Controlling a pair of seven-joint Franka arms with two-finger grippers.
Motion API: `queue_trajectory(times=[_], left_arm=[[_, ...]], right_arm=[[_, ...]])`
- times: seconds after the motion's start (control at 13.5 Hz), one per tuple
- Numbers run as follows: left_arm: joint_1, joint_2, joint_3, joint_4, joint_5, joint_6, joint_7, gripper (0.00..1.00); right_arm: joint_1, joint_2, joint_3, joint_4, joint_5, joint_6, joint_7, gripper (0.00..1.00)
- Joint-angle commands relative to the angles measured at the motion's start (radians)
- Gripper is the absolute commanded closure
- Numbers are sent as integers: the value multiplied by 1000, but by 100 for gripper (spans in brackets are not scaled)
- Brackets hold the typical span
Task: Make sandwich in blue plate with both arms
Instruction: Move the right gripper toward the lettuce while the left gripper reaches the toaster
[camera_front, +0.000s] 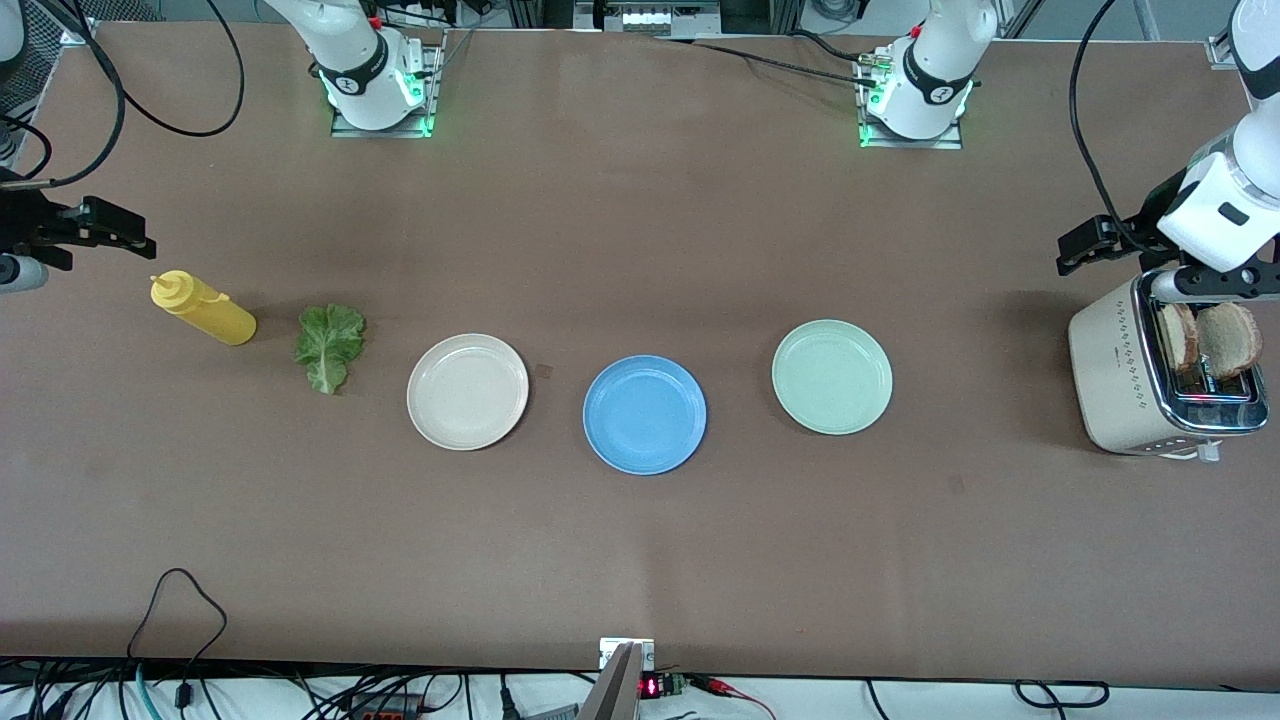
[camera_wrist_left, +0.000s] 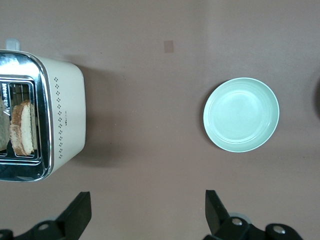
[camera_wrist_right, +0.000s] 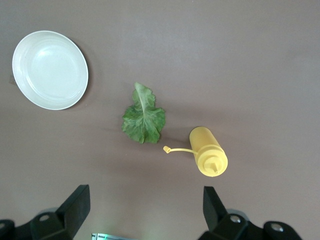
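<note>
Blue plate (camera_front: 644, 413) bare mid-tabletop between two others; left gripper (camera_wrist_left: 148, 212) wide-fingered by toaster (camera_front: 1165, 375), right gripper (camera_wrist_right: 142, 210) wide by mustard bottle: risk is bread slices (camera_front: 1212, 338) snagging in slots, or landing on a neighbouring plate.

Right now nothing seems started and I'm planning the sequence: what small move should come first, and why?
Probably lower the open left gripper onto a bread slice standing in the toaster, since the blue plate is bare. The right gripper, open, waits near the mustard bottle.
</note>
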Motion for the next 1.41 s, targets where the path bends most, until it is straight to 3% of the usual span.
queue_trajectory(times=[0.0, 0.52, 0.82, 1.34], left_arm=[[-4, -29, 5, -23, -6, -4, 8, 0], [-4, -25, 14, -5, -7, -2, -6, 0], [-14, -18, -19, 55, -7, -7, -4, 0], [-3, 17, -4, 61, -22, -48, -9, 0]], right_arm=[[-5, -3, 4, 5, -13, 17, 9, 0], [-8, 7, 6, 5, -7, 40, 10, 0], [-12, 73, 3, 14, -7, 41, 10, 0], [-3, 185, 4, 18, -8, 44, 10, 0]])
